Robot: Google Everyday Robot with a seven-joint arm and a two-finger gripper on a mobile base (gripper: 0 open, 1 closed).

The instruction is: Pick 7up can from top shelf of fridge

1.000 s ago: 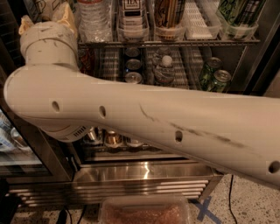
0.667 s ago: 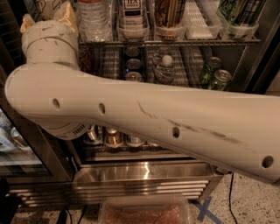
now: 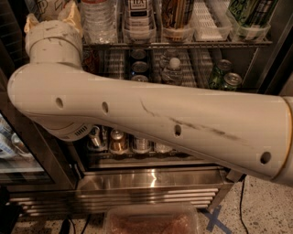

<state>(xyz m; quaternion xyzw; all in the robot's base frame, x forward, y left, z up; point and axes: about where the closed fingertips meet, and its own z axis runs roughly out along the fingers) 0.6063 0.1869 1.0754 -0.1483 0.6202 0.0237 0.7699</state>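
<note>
My arm [image 3: 151, 119] crosses the whole view in front of the fridge [image 3: 151, 183]. Its wrist joint [image 3: 52, 39] rises at the upper left, and the gripper is partly in view at the top edge there. The top shelf [image 3: 183, 45] is a wire rack with clear tubs holding a water bottle [image 3: 98, 18], a tea bottle [image 3: 137, 13], a brown can [image 3: 176, 13] and a green patterned can [image 3: 249, 11]. The 7up can is hidden or out of view.
Green cans [image 3: 224, 75] and a small bottle [image 3: 173, 66] stand on the rack below. Several cans [image 3: 119, 141] sit on the lowest rack, under my arm. A pink-filled clear bin [image 3: 151, 221] and a blue tape cross [image 3: 213, 219] lie on the floor. A second glass door [image 3: 13, 151] is at left.
My arm has shifted slightly to the right, and its near end at the right edge has risen a little. The drinks on the racks have not moved.
</note>
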